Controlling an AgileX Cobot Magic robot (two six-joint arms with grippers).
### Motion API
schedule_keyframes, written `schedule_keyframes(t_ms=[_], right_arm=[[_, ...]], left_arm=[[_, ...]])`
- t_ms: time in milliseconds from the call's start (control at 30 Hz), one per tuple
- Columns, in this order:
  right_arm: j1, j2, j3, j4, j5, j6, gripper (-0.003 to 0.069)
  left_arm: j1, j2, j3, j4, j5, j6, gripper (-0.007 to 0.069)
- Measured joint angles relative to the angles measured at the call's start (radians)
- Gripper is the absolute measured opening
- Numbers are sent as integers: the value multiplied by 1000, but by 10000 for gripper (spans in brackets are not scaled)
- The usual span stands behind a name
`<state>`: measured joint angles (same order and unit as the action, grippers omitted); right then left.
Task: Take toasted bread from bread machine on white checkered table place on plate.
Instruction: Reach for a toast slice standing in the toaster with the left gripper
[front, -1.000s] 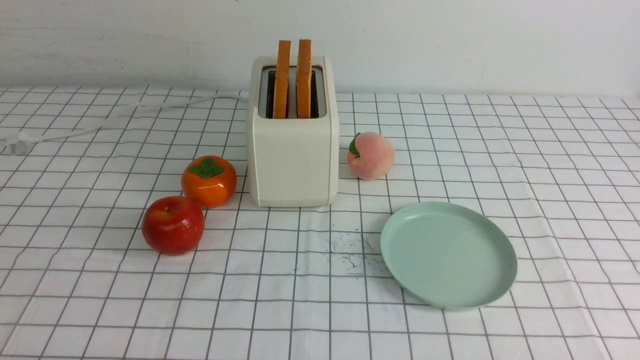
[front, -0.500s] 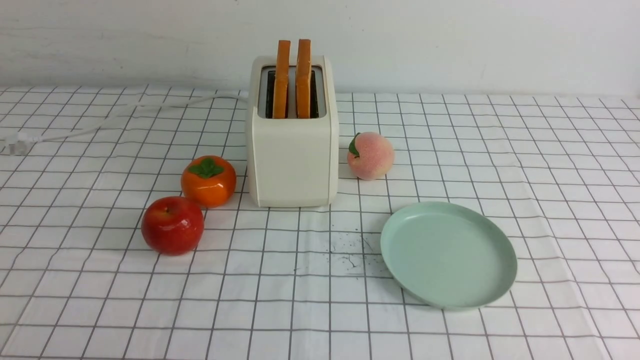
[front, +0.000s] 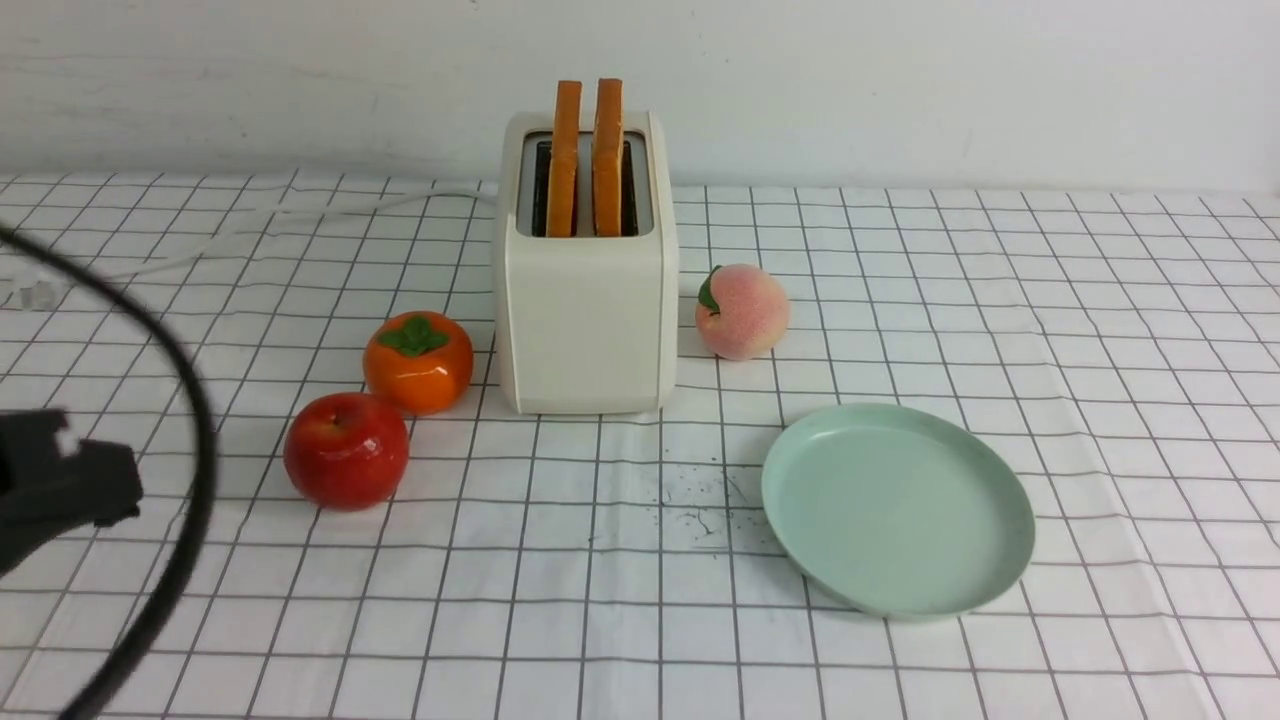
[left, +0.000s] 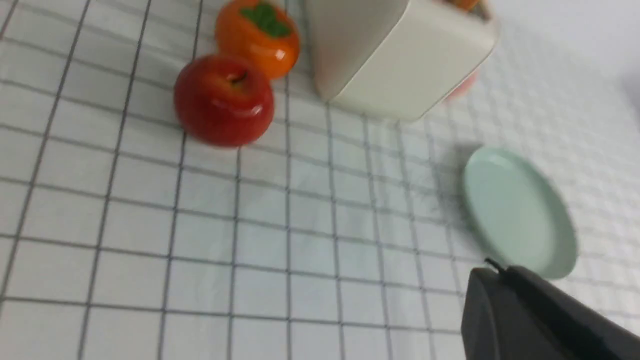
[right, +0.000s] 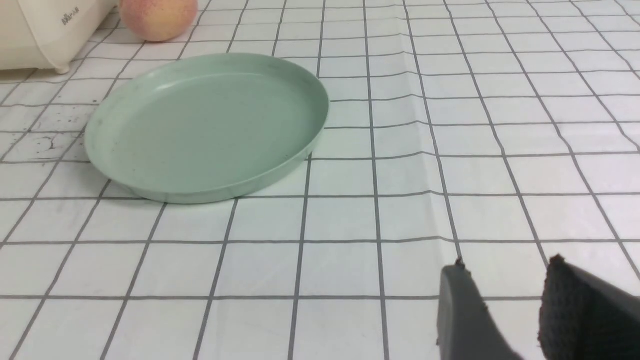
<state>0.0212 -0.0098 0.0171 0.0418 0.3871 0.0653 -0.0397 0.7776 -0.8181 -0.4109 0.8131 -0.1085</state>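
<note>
left hand (front: 118, 488) – cropped, plate (left: 520, 215) – blurred

Two square slices of toast (front: 565, 150) are standing upright, side by side, in the slots of a boxy cream-white toaster (front: 585, 320), their orange-brown crusts sticking up above its grey top. The toaster is sitting on a table (front: 600, 620) covered in white cloth with a thin dark grid. A round, pale mint-green plate (front: 900, 510) is lying flat nearby, forward and right of the toaster.
</note>
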Motion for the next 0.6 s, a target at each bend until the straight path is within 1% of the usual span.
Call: schedule_keyframes(t_ms=[33,100,133,233,267,300,333,367,433,533,600], right_arm=[[0,0,0,0,0,0,240],[0,0,0,0,0,0,240],[0,0,0,0,0,0,240],[0,0,0,0,0,0,240],[0,0,0,0,0,0,240],[0,0,0,0,0,0,240],[0,0,0,0,0,0,240],[0,0,0,0,0,0,240],[0,0,0,0,0,0,240],[0,0,0,0,0,0,240],[0,0,0,0,0,0,240]], left_arm=[[0,103,-70,17,40,7,-13],[-7,233,-165,21,64,12,-13],[-26,316,-211,25,67,18,-13],[-89,448,-321,53,69,20,-13],[-128,500,-376,76,69,16,-13],[-204,576,-482,127,65,-14,-13],[-212,595,-495,134,63,-18,-13],[-260,649,-570,184,56,-50,-13],[-314,742,-718,267,43,-100,-13],[-340,847,-864,345,32,-145,-8],[-343,920,-951,373,28,-159,21]])
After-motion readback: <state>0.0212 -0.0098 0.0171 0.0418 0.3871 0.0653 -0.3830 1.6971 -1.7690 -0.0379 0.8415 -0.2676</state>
